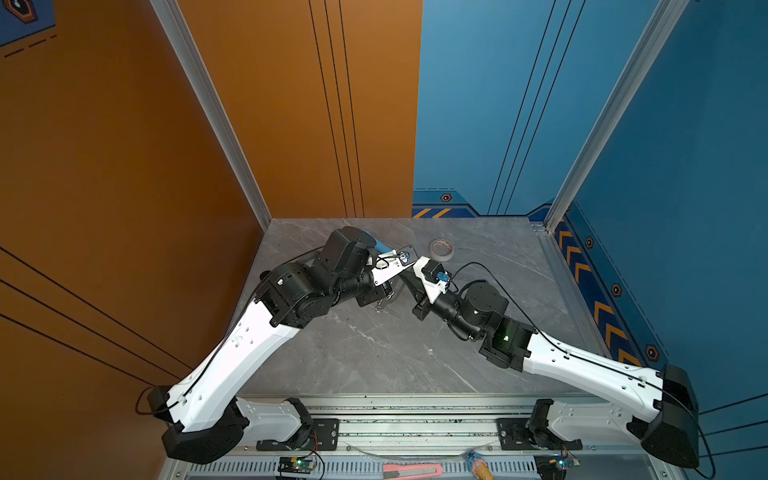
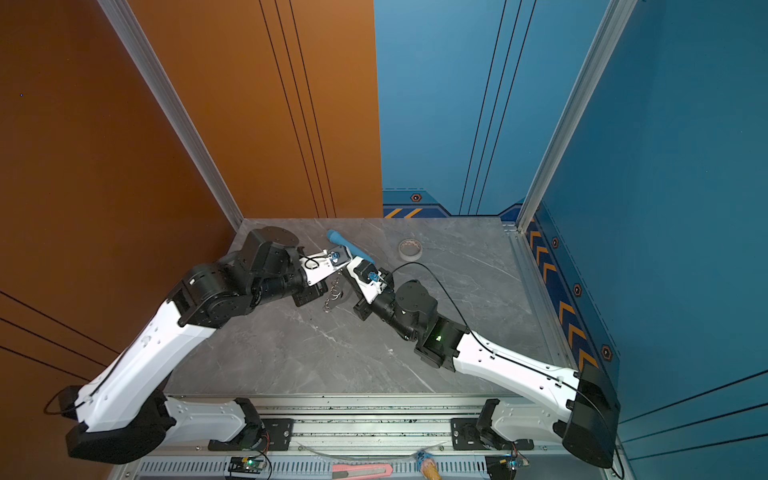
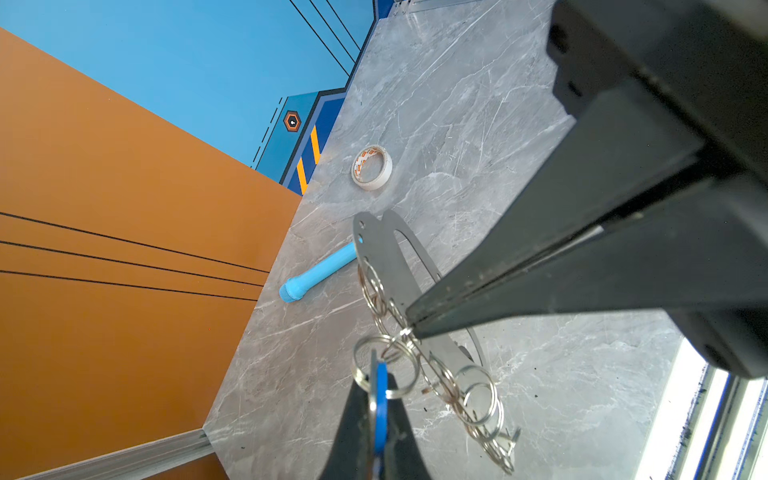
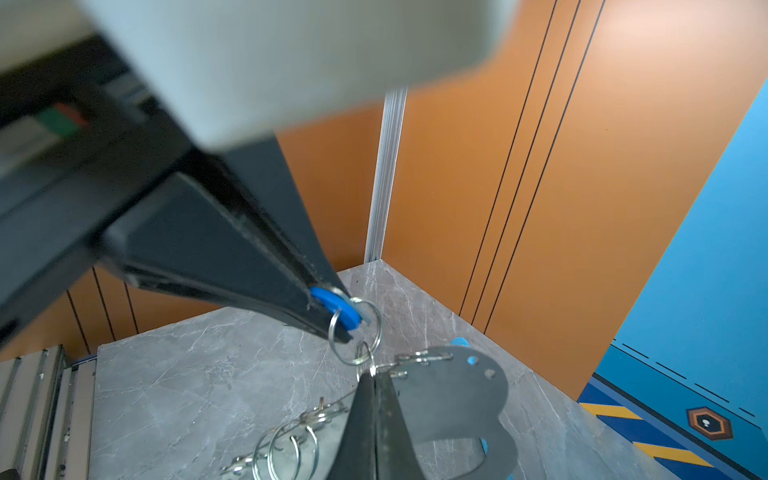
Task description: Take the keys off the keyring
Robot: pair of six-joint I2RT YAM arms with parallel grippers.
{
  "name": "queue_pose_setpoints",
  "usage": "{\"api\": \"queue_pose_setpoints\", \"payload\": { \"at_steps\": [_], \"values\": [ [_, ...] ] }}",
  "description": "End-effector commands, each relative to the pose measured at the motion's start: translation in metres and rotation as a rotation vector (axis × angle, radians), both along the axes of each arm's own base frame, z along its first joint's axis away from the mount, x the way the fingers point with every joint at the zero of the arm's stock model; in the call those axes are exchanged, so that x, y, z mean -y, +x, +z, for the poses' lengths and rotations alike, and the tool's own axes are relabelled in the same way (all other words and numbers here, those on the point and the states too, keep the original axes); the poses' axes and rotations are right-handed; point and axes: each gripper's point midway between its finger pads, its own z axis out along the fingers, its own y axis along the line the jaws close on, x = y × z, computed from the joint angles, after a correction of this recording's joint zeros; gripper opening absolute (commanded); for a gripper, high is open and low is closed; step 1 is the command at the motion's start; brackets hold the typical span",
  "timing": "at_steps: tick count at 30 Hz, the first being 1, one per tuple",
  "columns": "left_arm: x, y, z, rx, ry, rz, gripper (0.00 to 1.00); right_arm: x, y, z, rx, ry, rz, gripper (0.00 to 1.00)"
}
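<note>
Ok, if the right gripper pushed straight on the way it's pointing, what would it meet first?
Probably the keyring, at its ringed edge just past the small wire ring that the right gripper clamps. The left gripper sits close beside that line; depth is unclear.

Matt grey metal keyring, shiny wire rings, smooth blue plastic key tag, polished stone-look table.

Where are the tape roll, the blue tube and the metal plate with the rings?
tape roll (image 3: 384, 174), left wrist view, on its white outer wall.
blue tube (image 3: 320, 272), left wrist view, mid-length of its body.
metal plate (image 3: 384, 262), left wrist view, on the flat strip beside its cut-out.
</note>
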Motion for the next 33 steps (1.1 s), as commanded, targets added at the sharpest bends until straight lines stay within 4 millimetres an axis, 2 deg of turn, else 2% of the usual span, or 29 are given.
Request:
{"api": "queue_pose_setpoints", "payload": {
  "at_steps": [1,5,9,15,21,26,33],
  "values": [
    [-0.002,-0.007,0.026,0.07,-0.027,-0.023,0.0,0.012,0.016,-0.016,-0.103,0.068,0.016,0.0],
    [-0.011,-0.006,0.022,0.057,-0.019,-0.014,0.0,0.011,0.004,-0.01,-0.071,0.042,0.13,0.0],
    [-0.015,-0.005,0.025,0.045,-0.038,-0.032,0.0,0.008,-0.01,-0.019,-0.061,-0.041,0.22,0.0],
    [-0.011,-0.004,0.02,0.026,-0.026,-0.068,0.0,0.005,-0.025,-0.032,-0.055,-0.149,0.305,0.0],
    [0.0,-0.009,0.019,-0.017,-0.069,-0.112,0.0,0.008,-0.03,-0.043,-0.047,-0.234,0.325,0.0],
    [0.011,-0.014,0.014,-0.069,-0.1,-0.146,0.0,0.006,-0.03,-0.042,-0.043,-0.245,0.335,0.0],
    [0.003,-0.006,0.013,-0.065,-0.088,-0.116,0.0,0.006,-0.042,-0.041,0.0,-0.283,0.384,0.0]
  ]
}}
